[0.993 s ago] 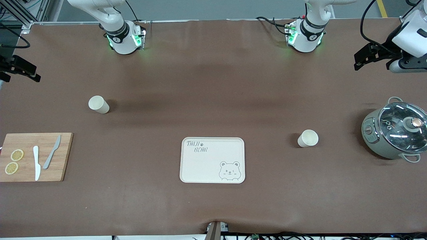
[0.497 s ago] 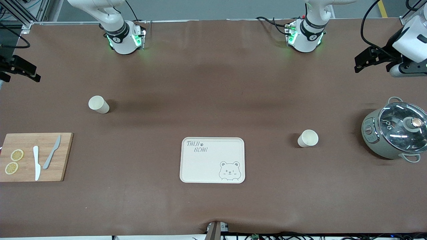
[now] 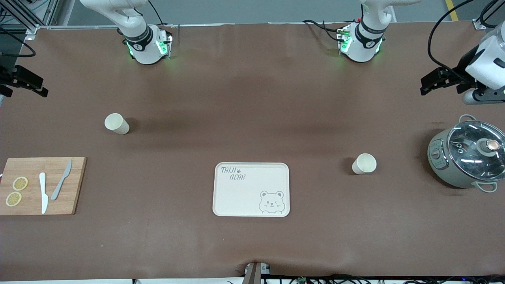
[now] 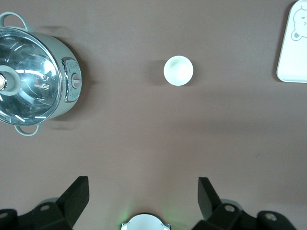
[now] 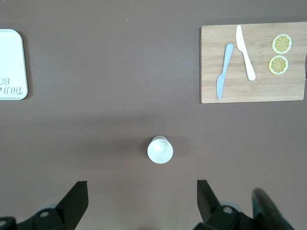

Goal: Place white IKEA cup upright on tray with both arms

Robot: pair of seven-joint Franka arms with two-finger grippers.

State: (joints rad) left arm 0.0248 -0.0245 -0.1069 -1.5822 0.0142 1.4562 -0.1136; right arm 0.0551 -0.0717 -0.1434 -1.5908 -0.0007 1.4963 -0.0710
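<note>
Two white cups stand upright on the brown table. One cup (image 3: pixel 116 123) is toward the right arm's end and shows in the right wrist view (image 5: pixel 160 150). The other cup (image 3: pixel 364 163) is toward the left arm's end and shows in the left wrist view (image 4: pixel 178 71). The cream bear tray (image 3: pixel 251 167) lies between them, nearer the front camera, with nothing on it. My left gripper (image 3: pixel 430 83) hangs open and empty high over the table's end near the pot; its wrist view (image 4: pixel 142 194) shows spread fingers. My right gripper (image 3: pixel 23 81) is open and empty high over the other end (image 5: pixel 142 196).
A grey pot with a glass lid (image 3: pixel 467 156) stands at the left arm's end. A wooden cutting board (image 3: pixel 75 185) with two knives and two lemon slices lies at the right arm's end. Both arm bases stand along the table's back edge.
My left arm's hand has shifted slightly toward the pot. The right arm, cups and tray have not moved.
</note>
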